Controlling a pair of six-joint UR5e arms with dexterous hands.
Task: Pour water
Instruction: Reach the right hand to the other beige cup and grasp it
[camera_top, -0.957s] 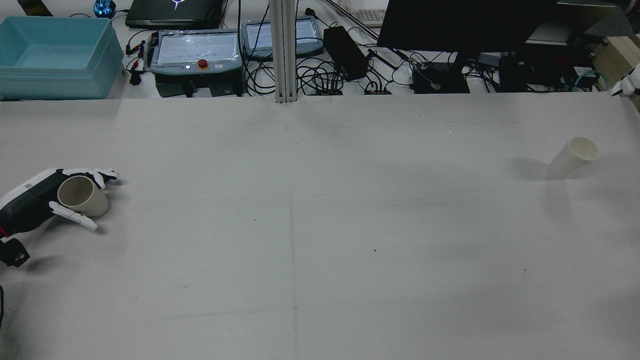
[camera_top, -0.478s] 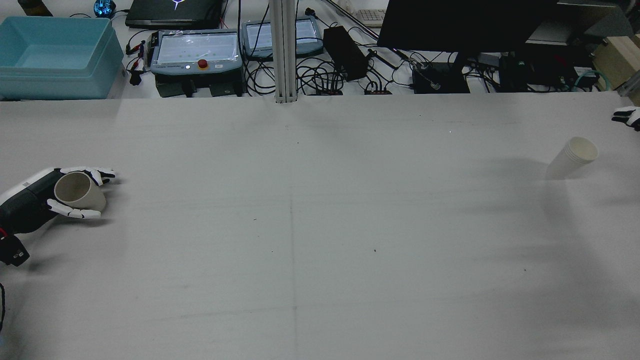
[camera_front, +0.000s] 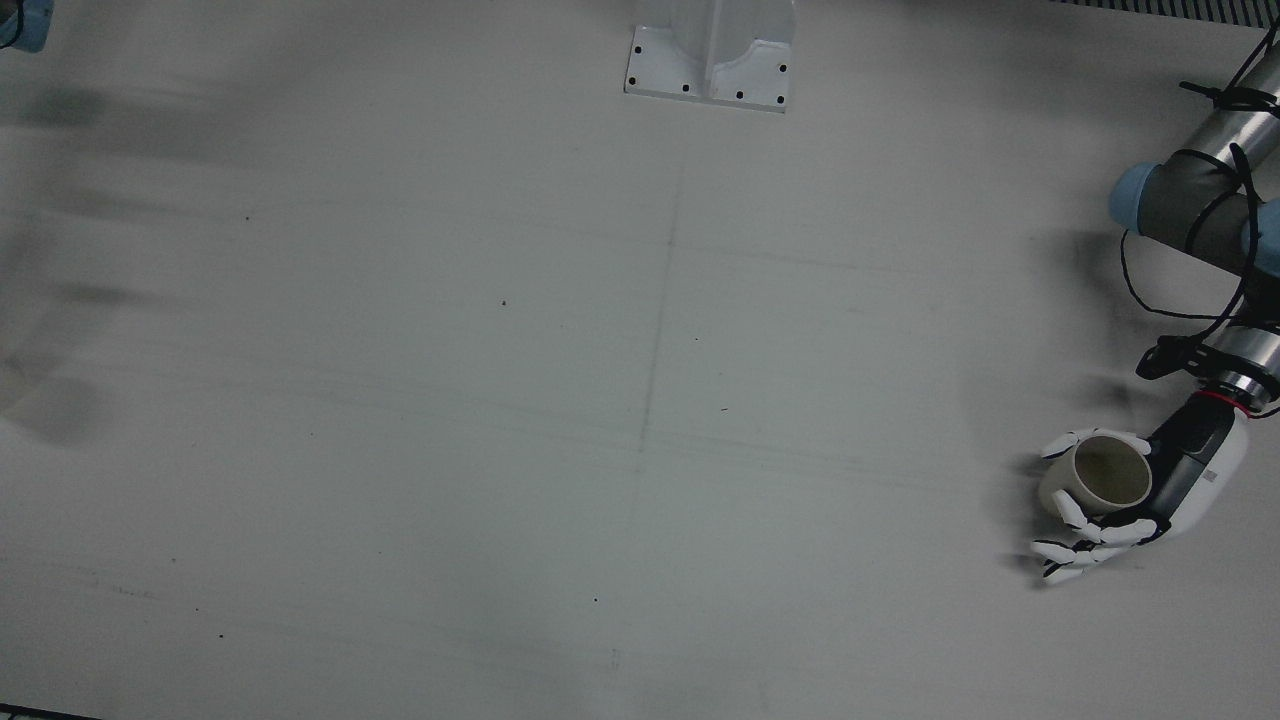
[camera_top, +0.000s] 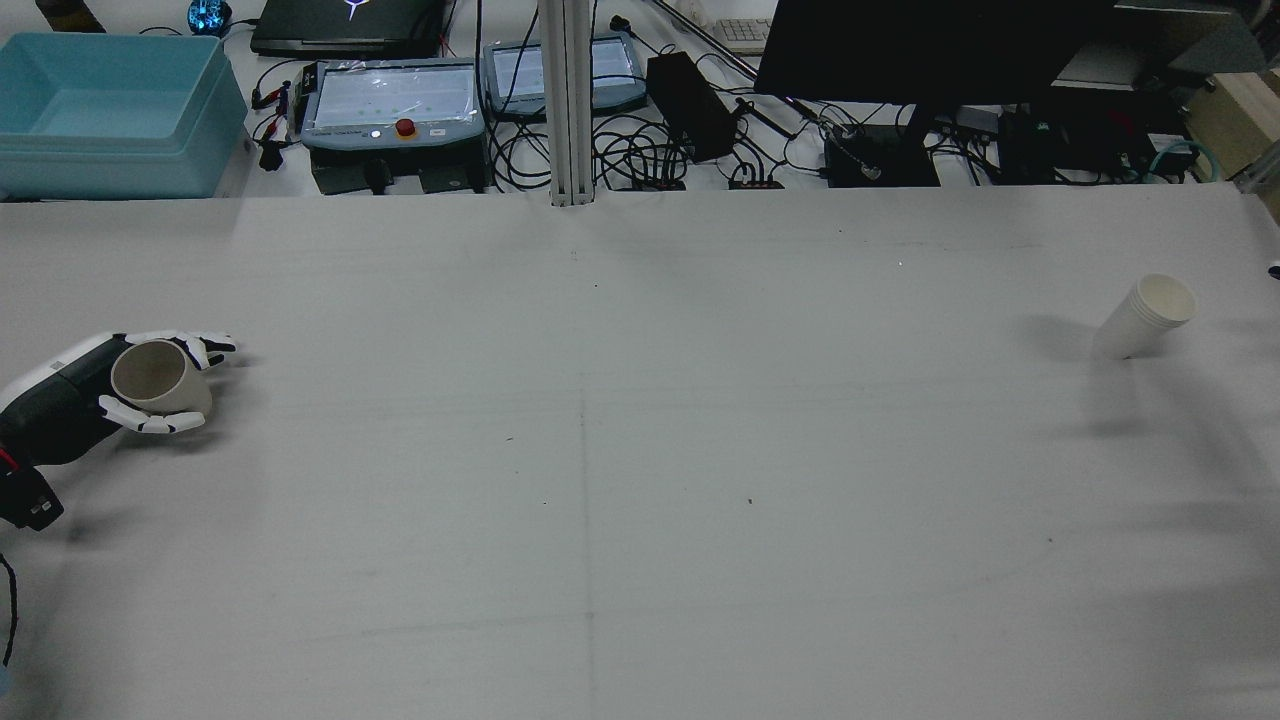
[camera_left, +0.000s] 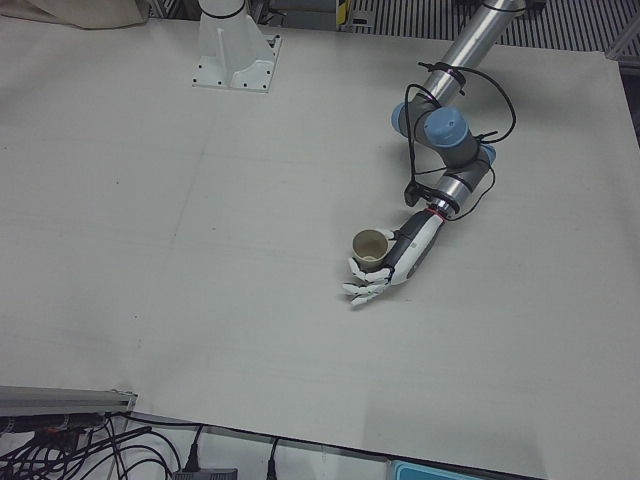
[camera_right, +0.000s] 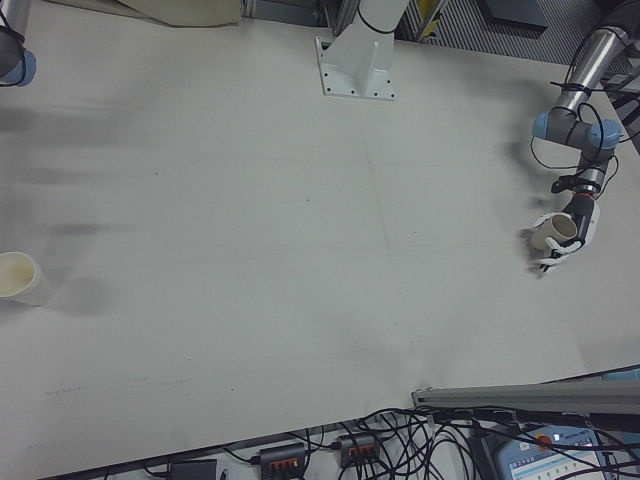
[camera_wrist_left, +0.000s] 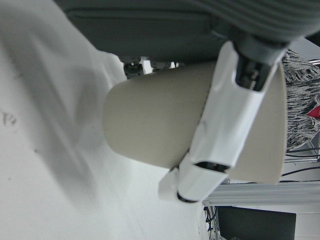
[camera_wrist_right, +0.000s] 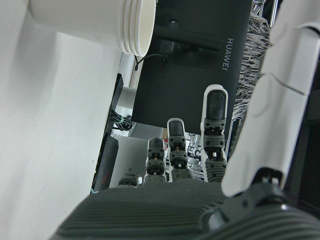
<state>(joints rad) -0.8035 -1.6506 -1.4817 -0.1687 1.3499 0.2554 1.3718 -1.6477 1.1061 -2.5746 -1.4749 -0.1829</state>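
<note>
Your left arm (camera_left: 455, 75) is a silver-grey tube with light blue caps at its joints and a darker grey elbow housing; a thin black cable (camera_front: 1135, 290) loops loosely along it, tied on with black straps. A polished metal collar with a thin red ring (camera_front: 1228, 396) sits at the wrist. Your left hand (camera_front: 1150, 500) has a black palm, a white shell on its back with a small grey marking, and white fingers (camera_front: 1075, 515) with black joints. Your right hand (camera_wrist_right: 200, 210) shows a ribbed dark grey palm, grey-and-black fingers (camera_wrist_right: 216, 130) with white edging, and one glossy white finger shell.
</note>
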